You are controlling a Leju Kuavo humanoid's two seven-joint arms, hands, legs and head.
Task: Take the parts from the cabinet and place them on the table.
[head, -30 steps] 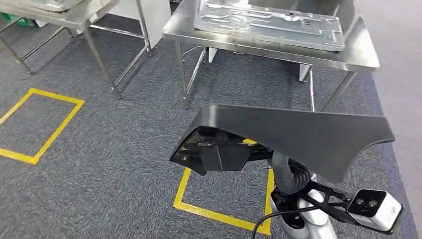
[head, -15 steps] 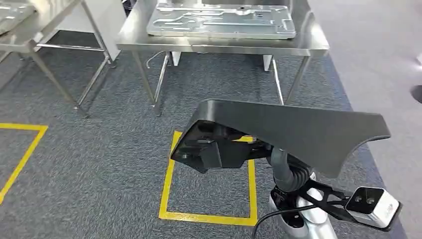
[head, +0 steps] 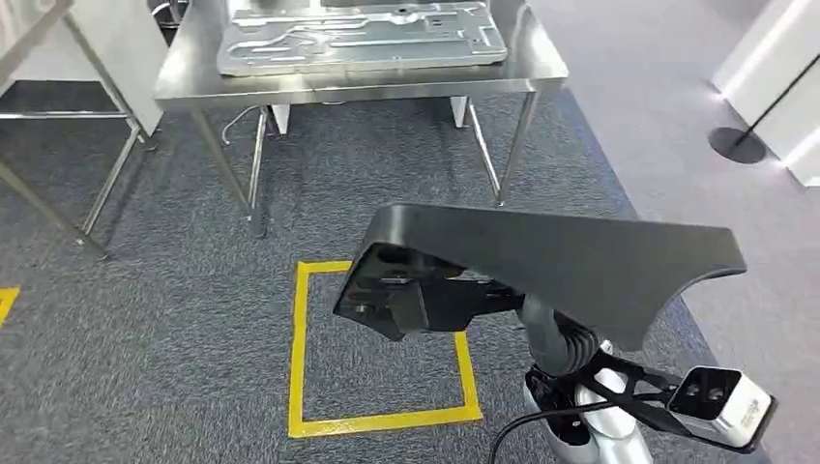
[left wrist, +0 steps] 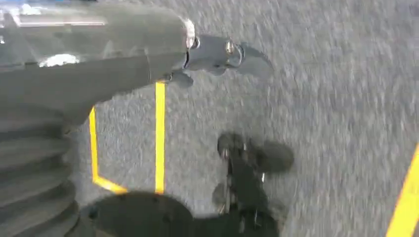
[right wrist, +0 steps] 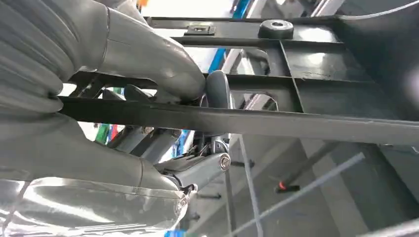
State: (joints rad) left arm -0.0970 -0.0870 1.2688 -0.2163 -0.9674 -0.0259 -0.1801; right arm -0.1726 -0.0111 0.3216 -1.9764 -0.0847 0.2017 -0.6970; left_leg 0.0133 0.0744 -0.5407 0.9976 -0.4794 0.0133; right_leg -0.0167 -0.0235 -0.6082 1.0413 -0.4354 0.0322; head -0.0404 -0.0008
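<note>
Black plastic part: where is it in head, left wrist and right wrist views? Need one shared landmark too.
Head view: black plastic part at centre right, above the carpet, in front of the steel table.
Left wrist view: not in it; left hand hangs over carpet.
Right wrist view: its ribbed underside spans the picture, right hand gripping its edge.
Shared landmark: yellow floor tape, also in the left wrist view.

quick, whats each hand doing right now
Left hand: holds nothing; open or shut cannot be told through the blur.
Right hand: grips the large black moulded plastic part.
</note>
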